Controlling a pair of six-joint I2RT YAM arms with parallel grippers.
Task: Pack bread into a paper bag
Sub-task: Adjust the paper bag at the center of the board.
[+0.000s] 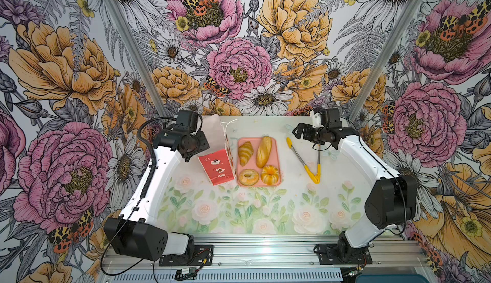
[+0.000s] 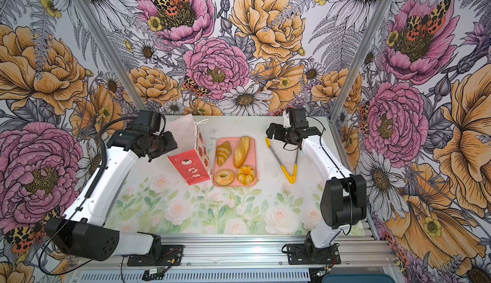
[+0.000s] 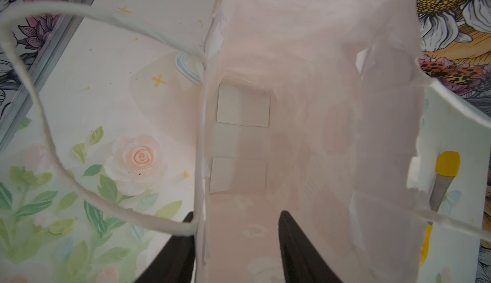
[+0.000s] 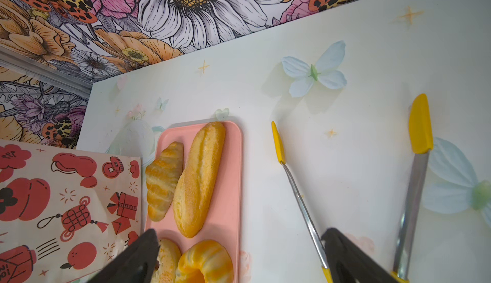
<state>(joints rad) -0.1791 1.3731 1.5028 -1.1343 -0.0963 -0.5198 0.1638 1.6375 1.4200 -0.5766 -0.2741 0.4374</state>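
Note:
The paper bag [image 1: 218, 167] [image 2: 190, 167], white with a red base, stands left of the pink tray [image 1: 277, 156]. My left gripper [image 3: 236, 214] is open at the bag's mouth: one finger [image 3: 183, 244] lies outside the wall by the string handle [image 3: 39, 109], the other is inside. The bag's inside [image 3: 292, 109] holds nothing. The bread lies on the tray: croissant [image 1: 245, 152], long loaf [image 1: 263, 151], bagel [image 1: 248, 177] and fluted bun [image 1: 270, 174]. My right gripper [image 1: 297, 131] [image 4: 241, 231] hangs open above the tongs, holding nothing.
Yellow-tipped metal tongs [image 1: 305, 162] [image 4: 300, 202] lie spread open on the table right of the tray, under my right wrist. The flowered back wall stands close behind the bag and both grippers. Metal frame posts rise at the table's back corners.

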